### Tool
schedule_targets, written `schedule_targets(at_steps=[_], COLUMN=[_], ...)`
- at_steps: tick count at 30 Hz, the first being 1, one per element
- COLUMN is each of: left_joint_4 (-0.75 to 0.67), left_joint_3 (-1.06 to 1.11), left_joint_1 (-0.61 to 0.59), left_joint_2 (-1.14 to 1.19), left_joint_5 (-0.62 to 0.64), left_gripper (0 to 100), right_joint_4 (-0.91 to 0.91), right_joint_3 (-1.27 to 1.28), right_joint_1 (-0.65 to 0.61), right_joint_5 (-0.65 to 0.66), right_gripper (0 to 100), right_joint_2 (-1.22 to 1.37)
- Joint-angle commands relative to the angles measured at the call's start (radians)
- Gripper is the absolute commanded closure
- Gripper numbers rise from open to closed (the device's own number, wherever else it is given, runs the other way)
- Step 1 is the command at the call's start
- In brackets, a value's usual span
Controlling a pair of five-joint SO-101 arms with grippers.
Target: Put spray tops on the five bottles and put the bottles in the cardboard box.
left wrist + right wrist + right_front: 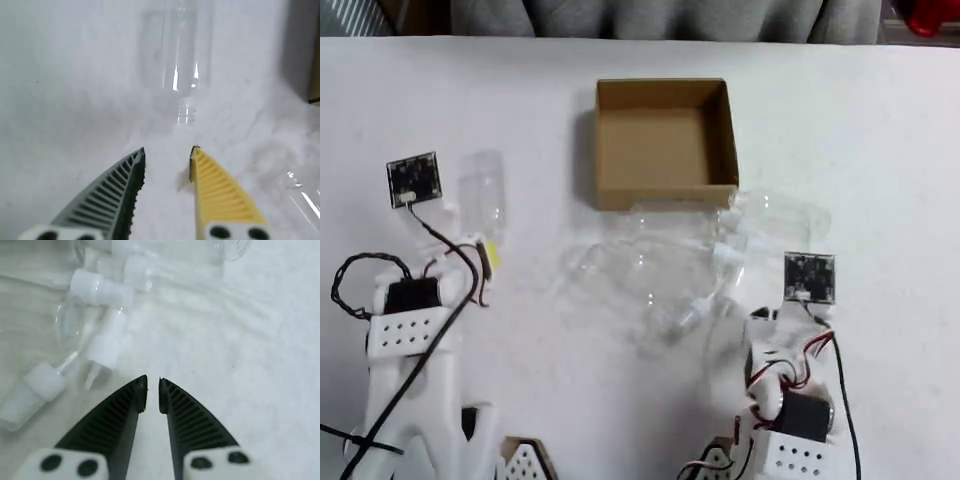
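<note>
Hard to read: a heap of clear bottles (650,265) lies on the white table (880,130) just in front of the cardboard box (665,190). Their outlines melt into each other and into the tabletop, so I cannot count them.
Cut off: a piece of clear plastic (305,192) runs out at the edge of the left wrist view, and I cannot tell which bottle it belongs to.
In sight: in the high view, the right arm's fingertips show beside the wrist camera board.
Cardboard box: open, upright, at the far middle of the table. Its bare brown floor shows.
Lone bottle (175,55): on its side at the left, well apart from the heap. Its neck is bare and points towards the left gripper (167,152).
Spray tops (102,290): white, mixed in among the heap. At least three show in the right wrist view, one with a thin tube. I cannot tell whether any is seated on a bottle.
Left gripper state: the grey and yellow fingers are spread apart with nothing between them, low over the table and just short of the lone bottle's neck.
Right gripper (153,385): black fingers drawn nearly together with only a thin slit between them and nothing held. It sits beside the nearest spray tops without touching them.
</note>
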Motion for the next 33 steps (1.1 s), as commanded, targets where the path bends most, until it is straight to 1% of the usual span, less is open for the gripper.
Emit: schedule_targets(at_steps=[1,3,5,8,12,15,17,21,26,29,33], left_joint_4=[-0.026,-0.029,-0.031,-0.041,-0.058,-0.058,-0.058,-0.064,-0.153,-0.183,-0.184], left_joint_3=[-0.008,0.003,0.011,0.014,0.017,0.017,0.017,0.018,0.057,0.069,0.075], left_joint_1=[-0.007,-0.007,-0.004,-0.004,-0.005,-0.004,-0.004,-0.004,-0.004,-0.004,-0.002], left_joint_2=[0.008,0.005,0.002,0.002,0.002,0.004,0.007,0.008,0.008,0.008,0.004], left_joint_5=[0.008,0.008,0.008,0.008,0.008,0.008,0.008,0.008,0.005,-0.044,-0.068], left_gripper=[84,84,84,84,84,84,84,84,84,84,84], right_joint_4=[-0.087,-0.139,-0.174,-0.208,-0.213,-0.213,-0.213,-0.180,-0.084,-0.010,0.047], right_joint_3=[-0.057,-0.057,-0.058,-0.081,-0.138,-0.227,-0.327,-0.588,-0.925,-1.114,-1.336], right_joint_1=[0.051,0.048,0.022,-0.048,-0.124,-0.157,-0.163,-0.165,-0.165,-0.168,-0.194], right_joint_5=[0.153,0.281,0.376,0.451,0.451,0.437,0.400,0.350,0.338,0.333,0.249], right_gripper=[98.1,98.1,98.1,98.1,98.2,98.2,98.2,98.1,98.1,98.1,98.0], right_joint_2=[0.004,0.005,0.007,0.010,0.021,0.113,0.240,0.581,0.963,1.155,1.379])
